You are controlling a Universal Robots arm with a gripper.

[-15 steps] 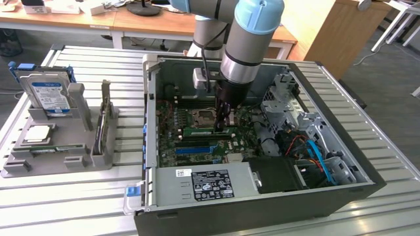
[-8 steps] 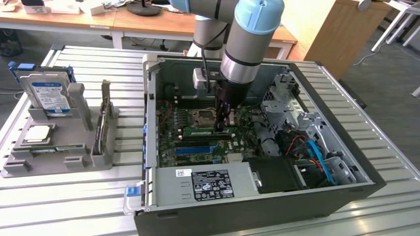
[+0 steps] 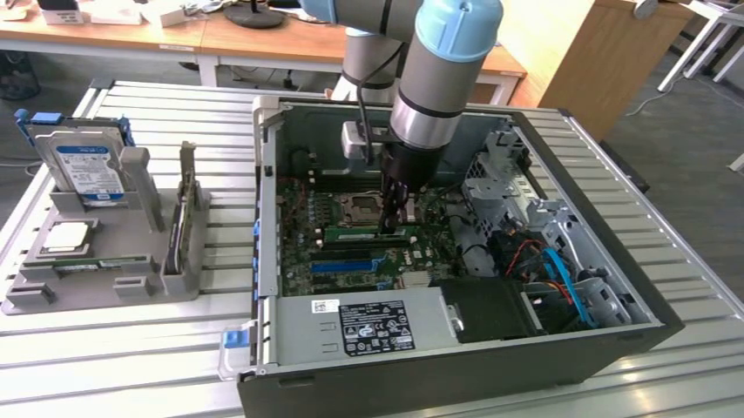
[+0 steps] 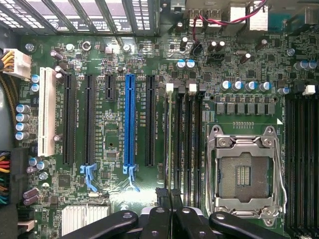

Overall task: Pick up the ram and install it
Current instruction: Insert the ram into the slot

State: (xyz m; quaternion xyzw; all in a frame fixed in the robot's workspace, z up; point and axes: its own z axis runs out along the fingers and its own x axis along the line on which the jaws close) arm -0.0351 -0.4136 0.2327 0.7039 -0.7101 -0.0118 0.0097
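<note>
Misalignment is the likely hazard. At the centre of the exterior view the gripper stands low over the motherboard, and the ram, a green strip under it, could jam or bend if pressed askew. In the wrist view the fingers sit nearly together, seemingly clamped on the ram's edge. The stick runs along a slot between the blue slot strip and the CPU socket.
</note>
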